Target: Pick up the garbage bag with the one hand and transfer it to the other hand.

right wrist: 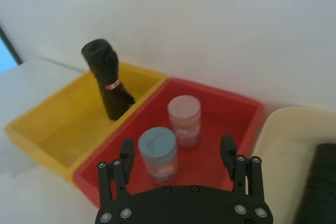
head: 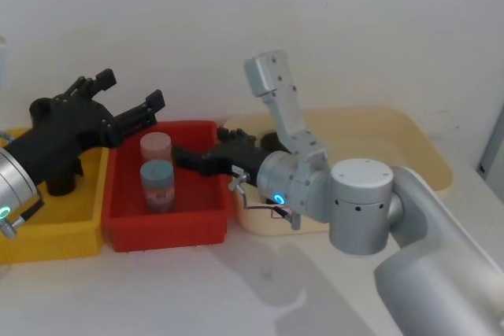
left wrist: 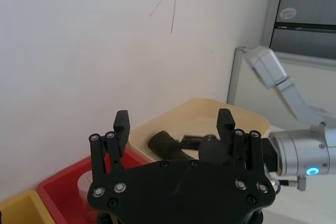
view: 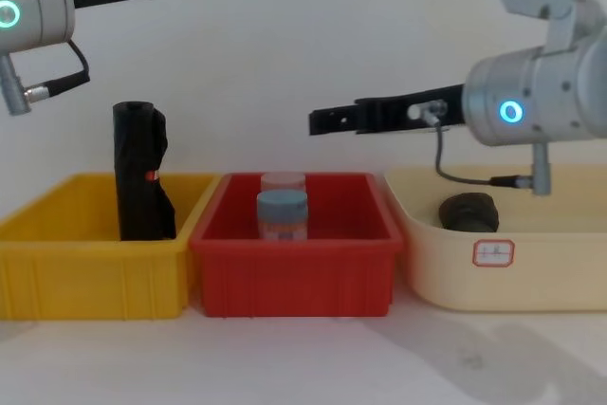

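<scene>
The garbage bag (view: 468, 211), a thick black roll with a small red mark, stands upright in the yellow bin. It also shows in the right wrist view (right wrist: 319, 179). My left gripper (head: 132, 90), on the green-ringed arm, hangs high above the red bin with its fingers open and empty (left wrist: 174, 116). My right gripper (view: 318, 120), on the blue-ringed arm, hovers over the red bin (view: 294, 272), also open and empty (right wrist: 177, 144). Neither gripper touches the bag.
A second black roll with no red mark lies on its side in the cream bin. Two jars stand in the red bin, one with a blue lid (view: 282, 215) and one with a pink lid (right wrist: 184, 120). A white wall runs close behind the bins.
</scene>
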